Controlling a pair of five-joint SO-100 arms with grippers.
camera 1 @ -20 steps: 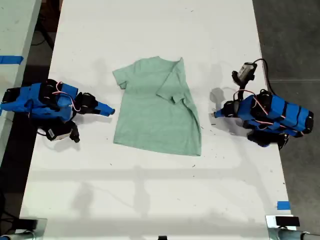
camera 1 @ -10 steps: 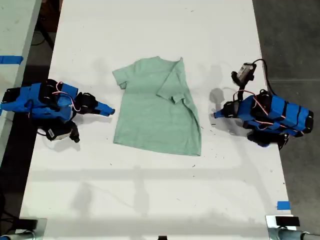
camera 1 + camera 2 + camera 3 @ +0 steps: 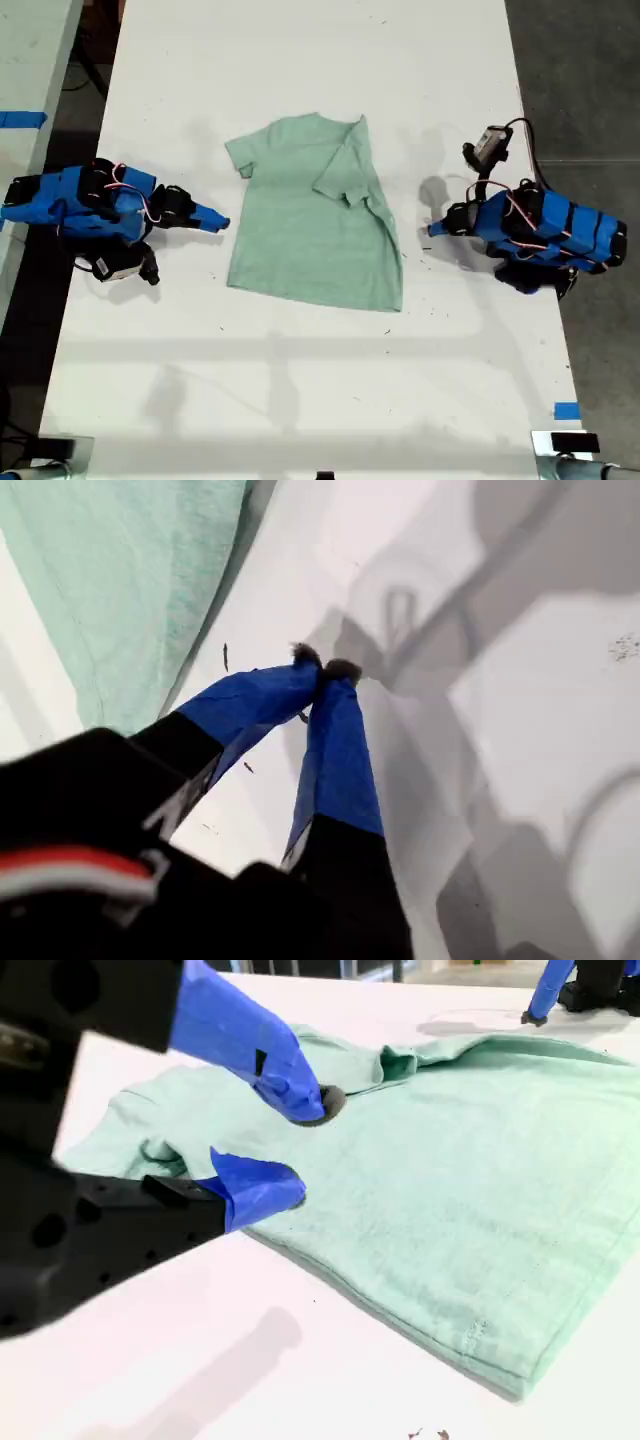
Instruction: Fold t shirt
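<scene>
No movement: second tool [image 3: 310,1150] parted, empty.

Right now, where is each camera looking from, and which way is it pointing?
Exterior view: high above, looking straight down on the white table, the t shirt and both blue arms.
First wrist view: rides my first gripper, looking down its shut fingers at the table beside the shirt's edge.
Second wrist view: rides my second gripper, low, looking between its open fingers across the shirt.
Shared: all three show the shirt and the table.
</scene>
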